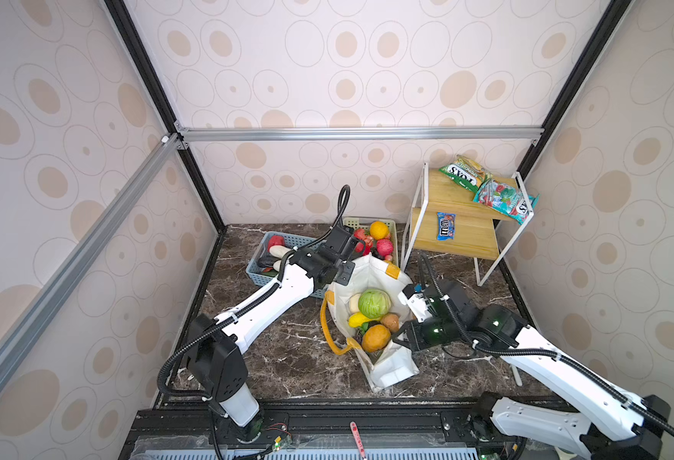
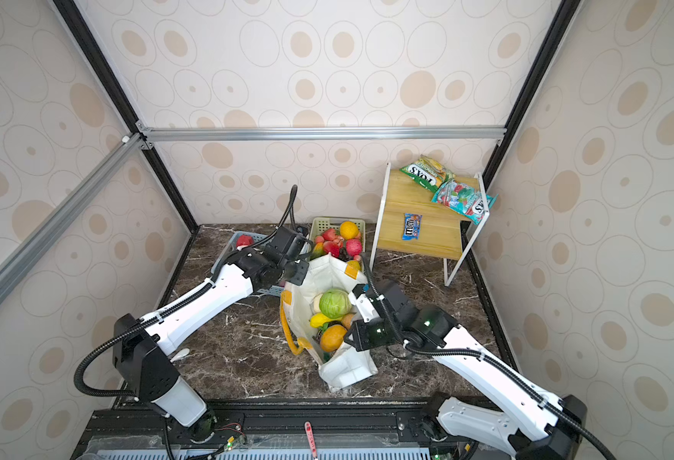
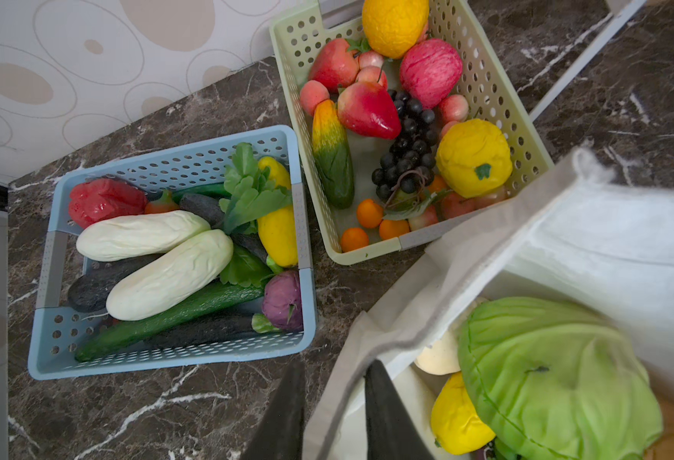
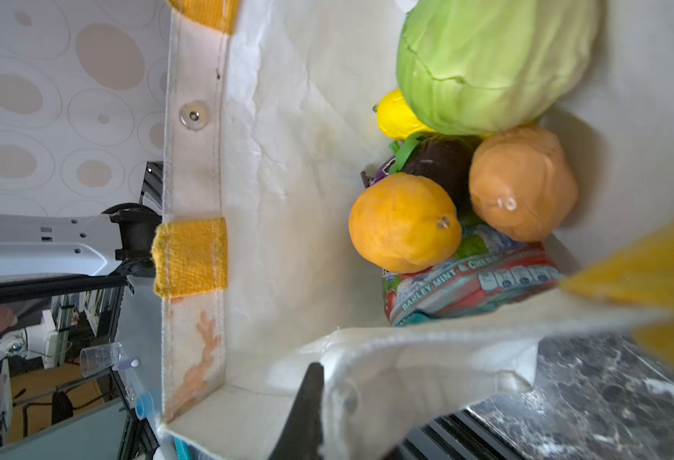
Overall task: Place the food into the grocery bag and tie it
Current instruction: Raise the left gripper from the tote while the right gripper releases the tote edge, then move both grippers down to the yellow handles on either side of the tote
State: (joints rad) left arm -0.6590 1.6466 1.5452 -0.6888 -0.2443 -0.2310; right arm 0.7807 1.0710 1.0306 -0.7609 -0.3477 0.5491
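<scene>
Your left gripper (image 3: pixel 335 364) pinches the far rim of the grocery bag (image 1: pixel 391 366), and your right gripper (image 1: pixel 399 337) sits across from it, the bag's rim between its fingers.

Cream wallpaper printed with beige ovals and thin rings is covering the back wall (image 1: pixel 347 71) and both side walls in both top views. Black posts (image 1: pixel 148 75) are running up the corners, and a silver rail (image 1: pixel 359 133) is crossing the back wall between them. A dark brown marble worktop (image 1: pixel 295 358) with white veins is lying below. In its far right corner a two-tier wooden shelf (image 1: pixel 475 239) is standing on thin white metal legs. Soft, even light is falling over everything.
</scene>
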